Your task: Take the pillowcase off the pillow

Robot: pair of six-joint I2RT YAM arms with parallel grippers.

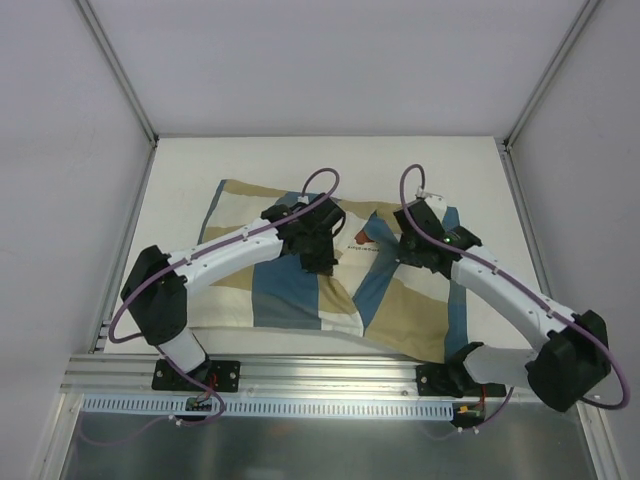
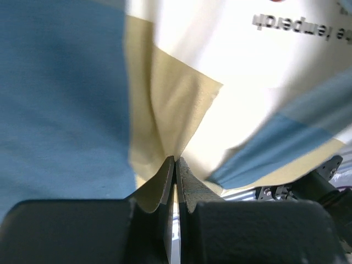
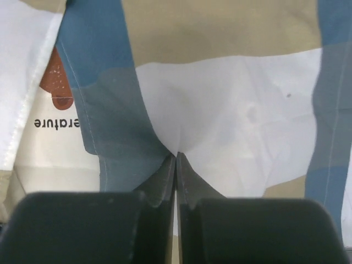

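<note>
A large soft cloth pillowcase [image 1: 290,300] lies spread across the middle of a white table [image 1: 200,165]. It is checked in big blocks of blue, tan and cream, and it is rumpled, with diagonal folds and uneven edges. The plain cream-white stuffed pillow [image 1: 362,243] sits inside it. Only a small smooth patch of the pillow shows, through a gap in the cloth at the centre between the two arms. That patch carries a printed label with a red-brown mark and dark lettering.

The left gripper [image 1: 322,258] comes down just left of the gap. In the left wrist view its black, rough-textured fingers [image 2: 165,181] are pressed together on a raised fold of thin tan pillowcase [image 2: 165,93] cloth. The bright pillow [image 2: 236,71] lies just beyond, its lettering blurred.

The right gripper [image 1: 412,250] comes down just right of the gap. In the right wrist view its jaws are closed tight, and a pucker of cream and blue pillowcase [image 3: 220,115] fabric is drawn into the tips [image 3: 176,159]. Creases fan out from the pinch. To the left the pillow [image 3: 49,148] is in view, with its label and a stitched cream edge.

A ridged aluminium rail [image 1: 320,375] runs along the near table edge.
</note>
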